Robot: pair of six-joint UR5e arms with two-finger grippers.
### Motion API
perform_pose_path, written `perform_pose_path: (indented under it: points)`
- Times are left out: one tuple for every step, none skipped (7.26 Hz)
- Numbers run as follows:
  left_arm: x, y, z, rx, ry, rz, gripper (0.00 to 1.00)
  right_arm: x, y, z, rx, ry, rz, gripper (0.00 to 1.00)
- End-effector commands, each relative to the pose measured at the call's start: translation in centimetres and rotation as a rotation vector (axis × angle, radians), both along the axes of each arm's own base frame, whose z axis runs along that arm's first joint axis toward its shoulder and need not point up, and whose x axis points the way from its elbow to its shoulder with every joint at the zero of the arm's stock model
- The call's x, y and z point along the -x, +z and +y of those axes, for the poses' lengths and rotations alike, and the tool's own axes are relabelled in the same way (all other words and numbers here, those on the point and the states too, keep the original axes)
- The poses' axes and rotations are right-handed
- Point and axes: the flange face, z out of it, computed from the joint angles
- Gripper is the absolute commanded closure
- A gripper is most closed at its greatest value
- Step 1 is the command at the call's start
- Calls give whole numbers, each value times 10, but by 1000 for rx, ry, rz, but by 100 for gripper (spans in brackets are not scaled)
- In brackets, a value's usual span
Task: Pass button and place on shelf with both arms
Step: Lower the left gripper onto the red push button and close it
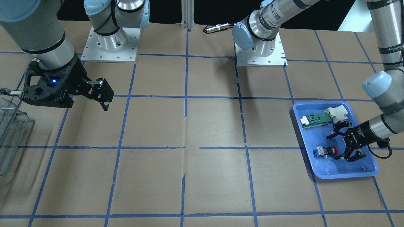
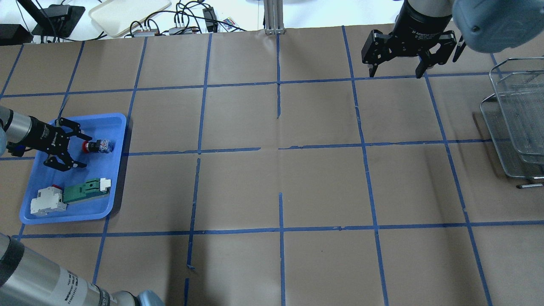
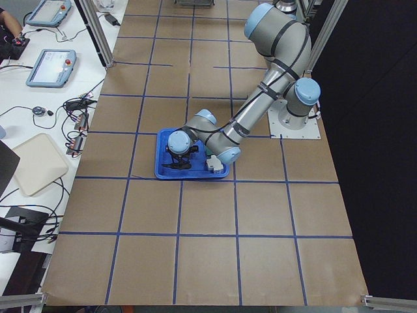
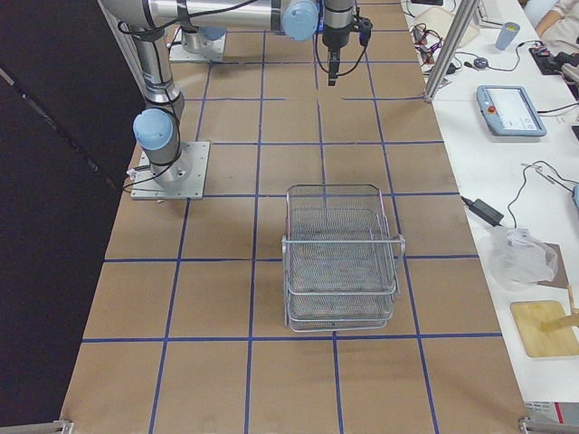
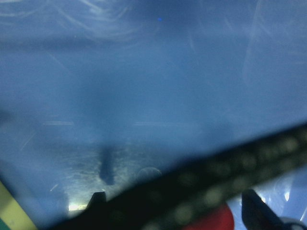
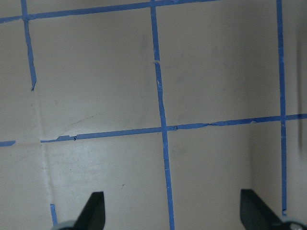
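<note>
Brown paper desk (image 2: 297,191) ruled into squares by blue tape. At the robot's right end stands the wire shelf (image 4: 339,262), with nothing seen in it; at the left end lies a blue tray (image 2: 117,121) holding a green part (image 2: 85,190), a white block (image 2: 46,202) and the button (image 2: 98,146), which lies on its side with its red cap toward the left gripper (image 2: 85,151). The step in hand appears to be the first pick. To do it well, the fingers should close on the black collar or rear block rather than the rounded cap, which may slip, and leave one end free for the hand-over. The left gripper is spread wide, low in the tray, one finger on either side of the cap; contact cannot be judged, the wrist view being blurred. The right gripper (image 2: 396,70) hangs above the desk near the shelf, wide and holding nothing.
</note>
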Motion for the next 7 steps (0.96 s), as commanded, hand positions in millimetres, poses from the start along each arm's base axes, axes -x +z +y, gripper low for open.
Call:
perform_pose_path:
  points:
    - [-1,2,-1,0,1,-4,86,1,-1,-1,-1,-1,1,0]
    - [-1,3,0,-4,2,-3,93,1,-1,-1,-3,-1,1,0]
    - [-1,6,0,-1,2,-4,100,1,-1,-1,-3,-1,1,0]
    - [1,12,1,-17,-1,13,100,1,-2,-1,-4,-1,1,0]
    - [3,17,1,-22,0,28,100,1,-2,-1,-4,-1,1,0]
    - [7,21,-1,2,5,65,100,0,-3,-1,-6,1,1,0]
    - [9,29,-1,22,-26,60,100,0,-2,-1,-4,1,1,0]
